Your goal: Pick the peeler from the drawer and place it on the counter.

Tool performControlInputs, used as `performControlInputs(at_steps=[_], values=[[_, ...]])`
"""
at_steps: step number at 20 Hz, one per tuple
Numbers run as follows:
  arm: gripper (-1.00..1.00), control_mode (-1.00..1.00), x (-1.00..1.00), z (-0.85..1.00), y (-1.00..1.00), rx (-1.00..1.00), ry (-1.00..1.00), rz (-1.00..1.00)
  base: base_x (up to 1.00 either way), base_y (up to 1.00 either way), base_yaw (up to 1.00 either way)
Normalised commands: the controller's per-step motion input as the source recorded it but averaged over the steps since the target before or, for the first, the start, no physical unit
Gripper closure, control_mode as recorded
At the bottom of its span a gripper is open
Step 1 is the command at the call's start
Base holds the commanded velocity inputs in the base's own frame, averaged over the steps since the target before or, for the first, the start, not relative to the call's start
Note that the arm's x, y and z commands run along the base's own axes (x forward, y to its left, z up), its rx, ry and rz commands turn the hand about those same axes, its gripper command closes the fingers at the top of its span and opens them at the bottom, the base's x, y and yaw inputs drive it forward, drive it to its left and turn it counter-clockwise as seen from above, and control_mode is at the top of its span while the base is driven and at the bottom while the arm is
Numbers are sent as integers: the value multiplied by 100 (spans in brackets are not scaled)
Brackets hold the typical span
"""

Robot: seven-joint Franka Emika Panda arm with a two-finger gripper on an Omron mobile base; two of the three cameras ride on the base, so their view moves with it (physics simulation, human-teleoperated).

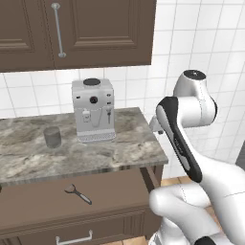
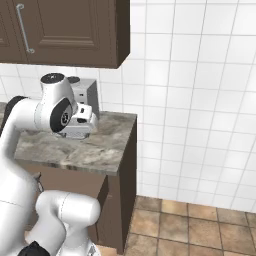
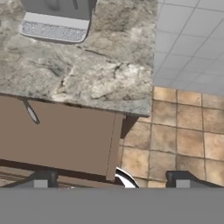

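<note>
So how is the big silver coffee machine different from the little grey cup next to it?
The boxy silver-grey coffee machine stands much taller than the small dark grey cup. The coffee machine has dark knobs and a ridged drip tray at its foot; the cup is a plain round cylinder. The coffee machine is the lighter of the two, the cup darker. Both stand upright on the grey-brown marbled stone counter, apart from each other.

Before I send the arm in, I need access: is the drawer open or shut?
Open. The drawer is pulled out from under the counter, its flat brown floor exposed, with the peeler lying on it.
</note>
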Motion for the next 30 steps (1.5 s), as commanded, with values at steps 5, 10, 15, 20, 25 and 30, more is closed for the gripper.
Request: performControlInputs(at_steps=[5,10,15,20,25,30], values=[[-100,100,-10,-6,2,0,-1,2,-33,-1,19],[-100,100,0,0,0,0,0,0,-38,-27,36],[-100,100,0,0,0,0,0,0,-33,-45,40],[-100,100,0,0,0,0,0,0,-43,-60,44],[-100,100,0,0,0,0,0,0,-39,-55,52],[-100,100,0,0,0,0,0,0,-9,-52,60]])
